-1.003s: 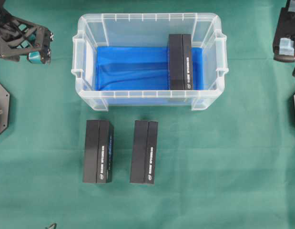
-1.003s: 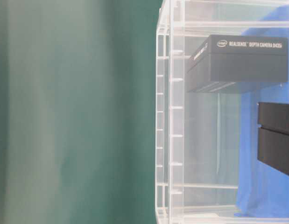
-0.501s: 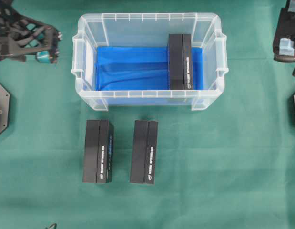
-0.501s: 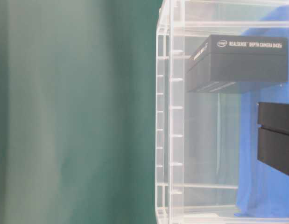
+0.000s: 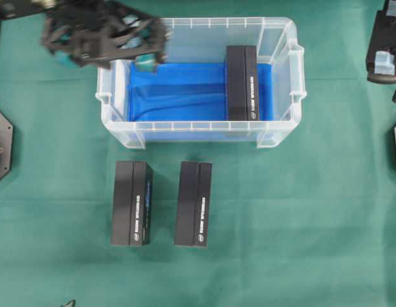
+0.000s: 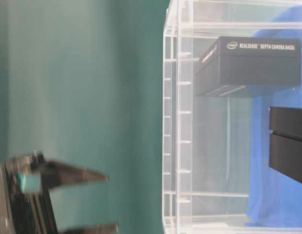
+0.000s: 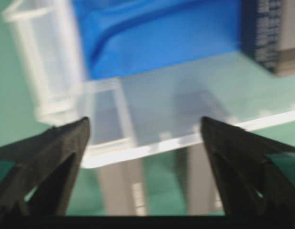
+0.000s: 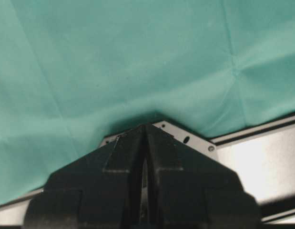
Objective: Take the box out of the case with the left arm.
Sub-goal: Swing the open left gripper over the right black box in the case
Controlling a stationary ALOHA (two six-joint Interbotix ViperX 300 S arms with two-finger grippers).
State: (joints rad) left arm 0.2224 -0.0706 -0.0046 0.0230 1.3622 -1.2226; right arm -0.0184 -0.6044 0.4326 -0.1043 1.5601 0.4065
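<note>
Step in hand: I judge this to be the approach; my left gripper (image 5: 105, 41) hangs over the case's (image 5: 201, 135) upper-left corner in the overhead view, carrying nothing.
My left jaws: spread wide, with only the case's clear wall and blue lining (image 7: 157, 38) between the fingertips in the left wrist view.
My right jaws: pressed together over the green cloth (image 8: 114, 62), as the right wrist view shows; the right gripper (image 5: 384, 48) sits parked at the far right edge, well apart from the case.
Where the box is: the box (image 5: 242, 82) lies inside the case at its right end, near the right wall.
Doing it well: I should travel across above the rim, line the fingers up across the box's narrow width, then come straight down so neither finger catches the wall beside it.
Risk: I expect little room between the box and the right wall.
Overhead view: two more black boxes (image 5: 131, 203) lying on the cloth in front of the case.
Table-level view: the printed lettering on the box (image 6: 248, 66), seen through the clear wall, and my fingers (image 6: 72, 178) blurred outside it.
</note>
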